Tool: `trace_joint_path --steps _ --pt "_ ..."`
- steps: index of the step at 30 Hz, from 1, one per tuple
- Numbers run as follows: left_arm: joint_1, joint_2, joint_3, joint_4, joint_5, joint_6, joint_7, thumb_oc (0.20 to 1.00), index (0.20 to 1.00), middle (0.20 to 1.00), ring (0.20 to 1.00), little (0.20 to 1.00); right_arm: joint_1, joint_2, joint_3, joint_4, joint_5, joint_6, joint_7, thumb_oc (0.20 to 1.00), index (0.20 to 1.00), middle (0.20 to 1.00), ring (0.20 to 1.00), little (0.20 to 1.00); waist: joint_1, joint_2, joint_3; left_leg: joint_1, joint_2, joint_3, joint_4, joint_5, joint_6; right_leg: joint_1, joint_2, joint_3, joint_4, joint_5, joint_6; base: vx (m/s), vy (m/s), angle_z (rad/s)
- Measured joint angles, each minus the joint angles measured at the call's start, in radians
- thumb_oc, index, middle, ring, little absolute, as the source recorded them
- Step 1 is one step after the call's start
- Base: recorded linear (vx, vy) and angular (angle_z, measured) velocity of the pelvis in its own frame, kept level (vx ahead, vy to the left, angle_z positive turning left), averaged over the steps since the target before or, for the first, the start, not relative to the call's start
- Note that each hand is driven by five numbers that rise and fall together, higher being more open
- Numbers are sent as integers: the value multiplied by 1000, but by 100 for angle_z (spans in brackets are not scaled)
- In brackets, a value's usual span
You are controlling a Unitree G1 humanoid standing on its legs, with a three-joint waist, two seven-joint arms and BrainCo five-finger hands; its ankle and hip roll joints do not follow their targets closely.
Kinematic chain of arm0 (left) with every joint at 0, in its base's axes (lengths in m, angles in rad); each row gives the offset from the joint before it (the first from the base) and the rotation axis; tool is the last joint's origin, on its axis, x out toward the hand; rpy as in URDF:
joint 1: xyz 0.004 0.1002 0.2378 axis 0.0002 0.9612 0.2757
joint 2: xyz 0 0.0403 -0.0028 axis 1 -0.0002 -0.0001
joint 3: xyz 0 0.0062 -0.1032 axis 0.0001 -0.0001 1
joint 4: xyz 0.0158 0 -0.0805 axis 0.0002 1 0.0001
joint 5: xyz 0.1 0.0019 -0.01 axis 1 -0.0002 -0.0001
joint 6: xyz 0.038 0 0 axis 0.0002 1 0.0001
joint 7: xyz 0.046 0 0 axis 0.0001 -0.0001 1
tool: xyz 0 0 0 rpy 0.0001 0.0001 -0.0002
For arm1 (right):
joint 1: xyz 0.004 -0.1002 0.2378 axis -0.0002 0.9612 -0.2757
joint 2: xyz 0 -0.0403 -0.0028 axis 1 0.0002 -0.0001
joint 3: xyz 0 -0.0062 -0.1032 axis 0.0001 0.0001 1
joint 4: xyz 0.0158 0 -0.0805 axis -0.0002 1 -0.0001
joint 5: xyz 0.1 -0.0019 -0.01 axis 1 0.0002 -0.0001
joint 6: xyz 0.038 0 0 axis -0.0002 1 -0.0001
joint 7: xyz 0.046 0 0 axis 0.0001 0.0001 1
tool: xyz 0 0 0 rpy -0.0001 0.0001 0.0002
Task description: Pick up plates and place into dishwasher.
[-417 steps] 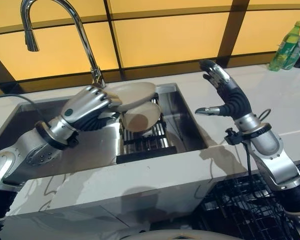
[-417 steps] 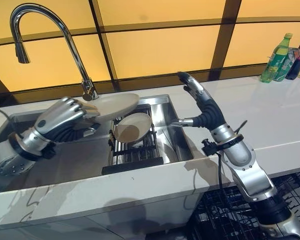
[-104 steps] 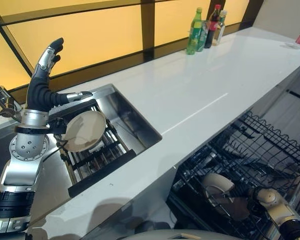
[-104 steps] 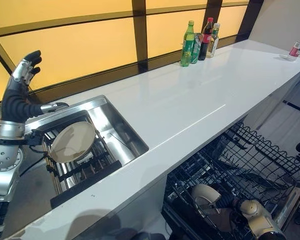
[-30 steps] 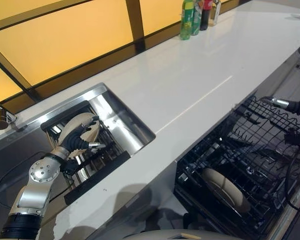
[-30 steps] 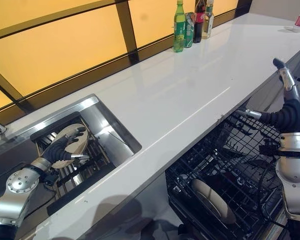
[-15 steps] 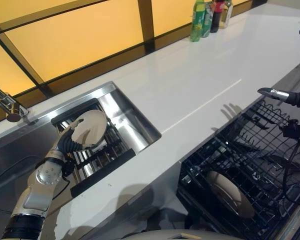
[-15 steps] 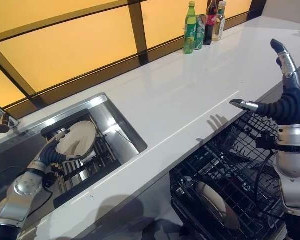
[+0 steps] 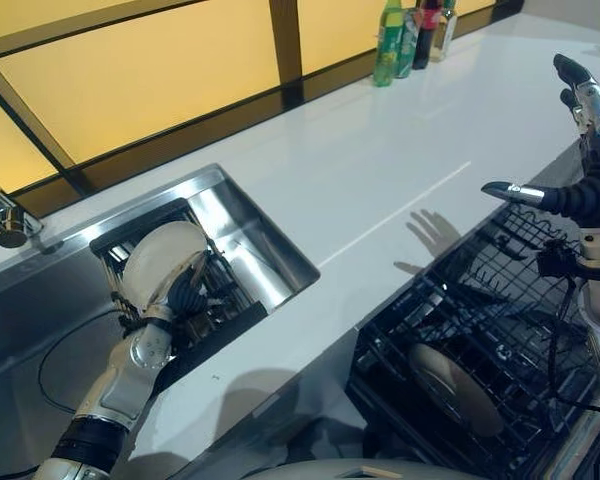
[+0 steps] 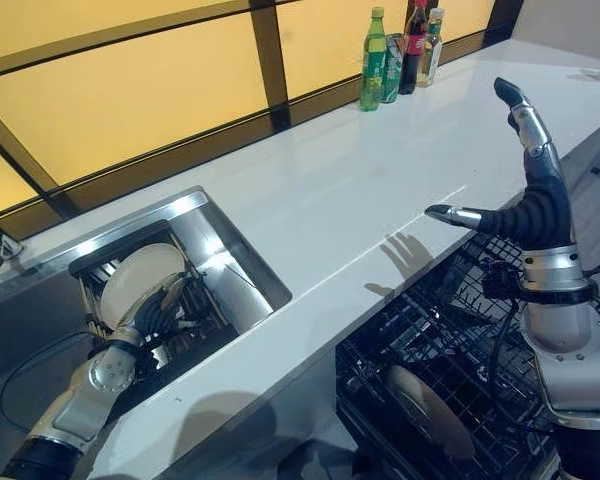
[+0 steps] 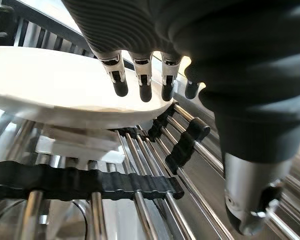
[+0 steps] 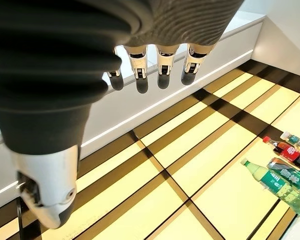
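The worktop is long, white and glossy, and it is backed by amber window panels in dark frames. The steel sink is set in at 9 o'clock, and the open dishwasher rack of black wire is seen at 4 o'clock below the worktop edge. One plate is already stood on edge in that rack. A second plate is leaned in the drying rack inside the sink. Bottles are grouped at 1 o'clock, a tap at 9.

The left hand is placed at the second plate; in the wrist view its fingers are held straight over the rim, and no closed hold is seen, though the thumb's contact probably cannot be judged. The right hand is held up spread and empty above the dishwasher.

Risks as judged: the plate could be slipped off smooth fingers if it is lifted before a pinch is made. It could be knocked against the rack bars or sink wall. A collision with the stood plate is possible at loading.
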Motion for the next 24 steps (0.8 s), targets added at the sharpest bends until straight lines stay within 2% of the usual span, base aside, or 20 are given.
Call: trace_joint_path --steps 6,11,20,24 --pt "15 26 -17 0 1 6 41 1000 1000 1000 1000 1000 2 1 3 0 0 0 -9 1000 1000 1000 1000 1000 -11 -4 3 13 0 18 -7 1 1 0 1 11 0 1 1 43 1 -6" --pt "20 20 -20 6 9 33 122 1000 1000 1000 1000 1000 19 1 3 0 0 0 -9 1000 1000 1000 1000 1000 -11 -6 10 10 0 23 -9 1 1 -7 1 20 0 1 1 33 5 -6" --pt "23 -8 -16 28 158 99 285 1000 1000 1000 1000 1000 21 1 2 0 0 0 -9 1000 1000 1000 1000 1000 -12 -3 38 6 2 22 -9 1 1 -11 1 20 0 1 1 28 -3 0" --pt "22 -15 -9 29 163 131 320 1000 1000 1000 1000 1000 23 2 2 0 0 0 -9 1000 1000 1000 1000 1000 -11 -3 38 -2 1 21 -8 1 1 -14 1 17 0 1 1 58 -6 2"
